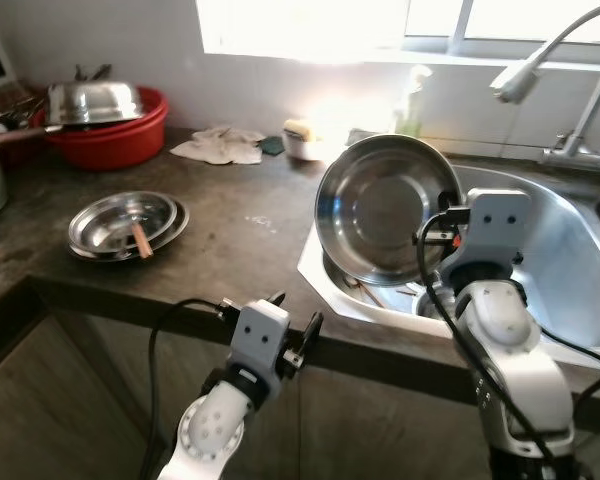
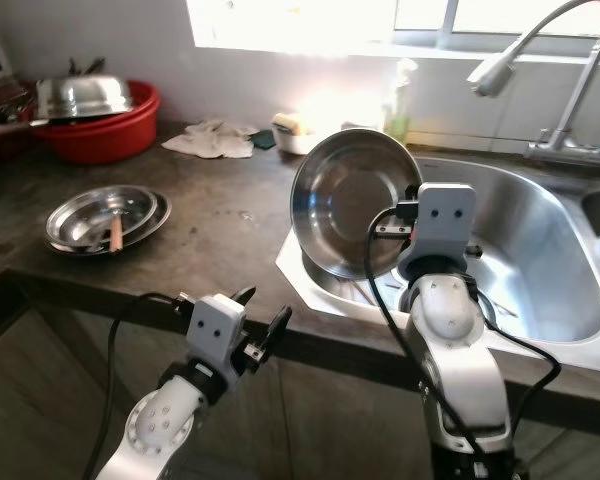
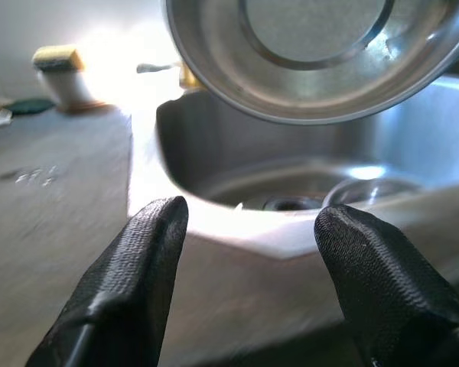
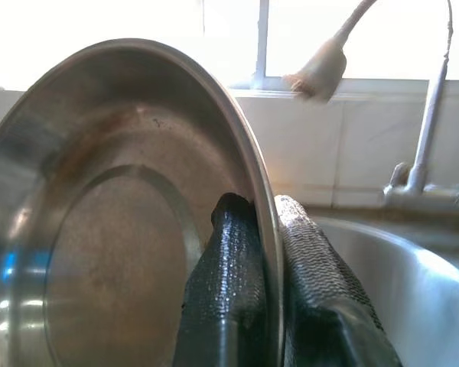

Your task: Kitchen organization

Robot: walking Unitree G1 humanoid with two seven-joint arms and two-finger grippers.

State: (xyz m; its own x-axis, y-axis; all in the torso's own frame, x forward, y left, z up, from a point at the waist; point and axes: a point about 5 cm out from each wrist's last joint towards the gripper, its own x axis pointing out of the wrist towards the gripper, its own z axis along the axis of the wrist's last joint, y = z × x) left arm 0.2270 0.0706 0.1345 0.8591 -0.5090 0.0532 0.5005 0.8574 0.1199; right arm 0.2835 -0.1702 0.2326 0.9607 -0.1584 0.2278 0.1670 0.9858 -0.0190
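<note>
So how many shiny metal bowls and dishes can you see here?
At least 4: bowl held over the sink by the right gripper, stacked plates on the counter, bowl on the red basin; more may lie hidden in the sink.

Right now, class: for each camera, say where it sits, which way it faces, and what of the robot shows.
Left eye, head: down at counter and sink; both arms.
Right eye: same scene, shifted.
Left wrist: past open left gripper toward sink.
Right wrist: right gripper pinching steel bowl rim, faucet behind.
All share the bowl.

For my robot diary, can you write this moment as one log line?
right gripper: shut on steel bowl rim, tilted above sink | left gripper: open, idle by counter edge
</note>
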